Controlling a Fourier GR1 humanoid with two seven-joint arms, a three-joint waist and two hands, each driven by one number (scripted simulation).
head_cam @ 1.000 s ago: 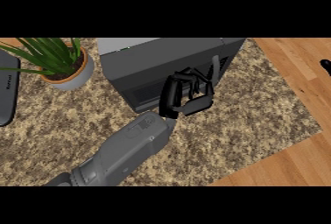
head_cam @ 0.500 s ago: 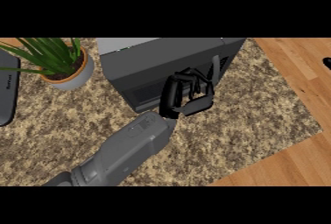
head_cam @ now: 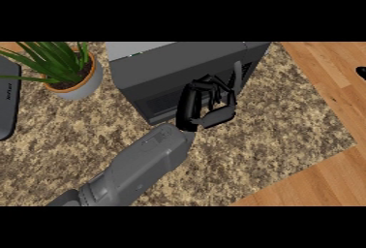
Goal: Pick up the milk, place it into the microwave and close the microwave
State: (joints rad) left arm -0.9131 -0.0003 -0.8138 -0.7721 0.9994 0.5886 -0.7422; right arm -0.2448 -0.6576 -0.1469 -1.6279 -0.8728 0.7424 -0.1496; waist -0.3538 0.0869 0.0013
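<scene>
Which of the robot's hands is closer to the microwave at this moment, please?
The left hand. It is right at the microwave front, fingers curled by the door. The right hand barely shows at the view's right edge, well away from it.

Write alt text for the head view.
The left hand, fingers curled, is at the front of a dark microwave on a speckled counter. A potted plant stands at upper left; no milk shows.

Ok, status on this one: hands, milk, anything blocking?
Left hand at microwave front. Right hand only a sliver at right edge. Milk not visible. Potted plant stands left, apart from the arm.
</scene>
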